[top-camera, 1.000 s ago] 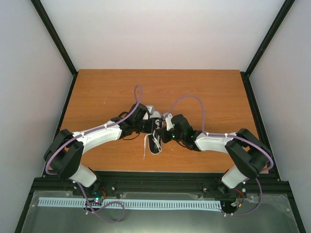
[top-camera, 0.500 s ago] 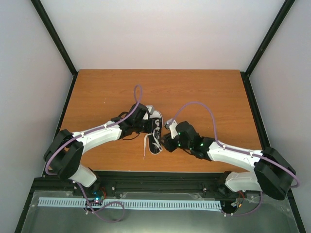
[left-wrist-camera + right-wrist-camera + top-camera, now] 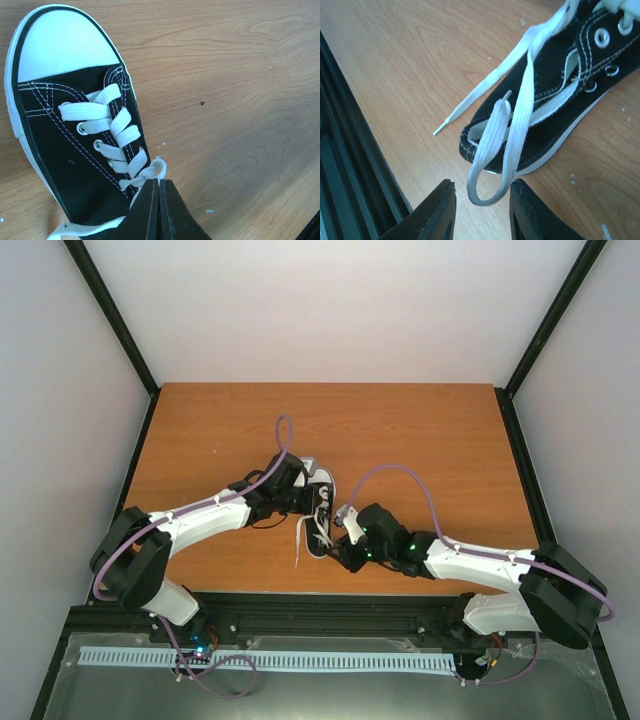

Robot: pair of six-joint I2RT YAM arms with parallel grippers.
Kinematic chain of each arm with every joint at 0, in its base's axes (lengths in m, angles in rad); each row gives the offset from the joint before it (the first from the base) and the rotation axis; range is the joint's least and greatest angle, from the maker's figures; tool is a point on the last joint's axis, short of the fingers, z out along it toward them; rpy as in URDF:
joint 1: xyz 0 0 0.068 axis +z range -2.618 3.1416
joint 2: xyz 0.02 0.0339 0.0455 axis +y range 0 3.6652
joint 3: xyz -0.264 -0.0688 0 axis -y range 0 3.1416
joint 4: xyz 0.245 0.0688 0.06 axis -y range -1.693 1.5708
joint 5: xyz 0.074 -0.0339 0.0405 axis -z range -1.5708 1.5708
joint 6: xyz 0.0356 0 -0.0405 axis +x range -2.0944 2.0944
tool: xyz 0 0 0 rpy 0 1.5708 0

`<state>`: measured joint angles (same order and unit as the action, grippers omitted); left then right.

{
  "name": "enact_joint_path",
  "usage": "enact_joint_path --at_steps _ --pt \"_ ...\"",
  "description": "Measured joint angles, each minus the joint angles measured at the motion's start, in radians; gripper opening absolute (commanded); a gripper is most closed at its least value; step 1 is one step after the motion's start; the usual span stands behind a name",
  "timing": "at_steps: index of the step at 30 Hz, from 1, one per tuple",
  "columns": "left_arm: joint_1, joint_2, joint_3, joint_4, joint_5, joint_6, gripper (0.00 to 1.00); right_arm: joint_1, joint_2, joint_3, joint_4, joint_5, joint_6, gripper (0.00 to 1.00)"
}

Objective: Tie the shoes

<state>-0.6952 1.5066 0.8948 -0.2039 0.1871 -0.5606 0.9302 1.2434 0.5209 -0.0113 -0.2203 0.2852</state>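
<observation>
Sneaker (image 3: 65, 150), black canvas, flat laces (image 3: 120, 132)

Lab; white panels (image 3: 330, 300), black frame (image 3: 112, 318)

Seen from above, the sneaker (image 3: 320, 538) sits mostly in view between the two grippers, and its laces (image 3: 298, 543) are too thin to follow. Closer in, the left pincer (image 3: 159, 184) hides the heel end, cut off at the bottom edge — whether its tips pinch lace, I can't tell. From the right wrist, the toe runs out of the corner.
</observation>
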Motion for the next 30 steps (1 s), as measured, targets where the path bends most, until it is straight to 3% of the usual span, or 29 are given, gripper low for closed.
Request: enact_joint_path --at_steps 6,12,20,23,27,30 --pt "0.000 0.000 0.002 -0.005 0.000 0.000 0.01 0.003 0.024 0.000 -0.008 0.002 -0.025 0.04" --pt "0.000 0.000 0.010 -0.015 -0.001 0.001 0.01 0.004 0.005 0.000 -0.019 0.033 -0.022 0.03" --pt "0.000 0.000 0.012 -0.027 -0.011 0.008 0.01 0.003 -0.148 0.018 -0.064 0.140 0.065 0.03" --pt "0.000 0.000 0.012 -0.030 -0.013 0.009 0.01 -0.007 -0.158 0.006 -0.054 0.163 0.146 0.13" --pt "0.000 -0.001 0.012 -0.030 -0.019 0.009 0.01 -0.030 -0.137 -0.091 -0.003 0.163 0.306 0.15" --pt "0.000 -0.003 0.012 -0.029 -0.021 0.009 0.01 -0.037 -0.098 -0.176 0.013 0.159 0.443 0.34"
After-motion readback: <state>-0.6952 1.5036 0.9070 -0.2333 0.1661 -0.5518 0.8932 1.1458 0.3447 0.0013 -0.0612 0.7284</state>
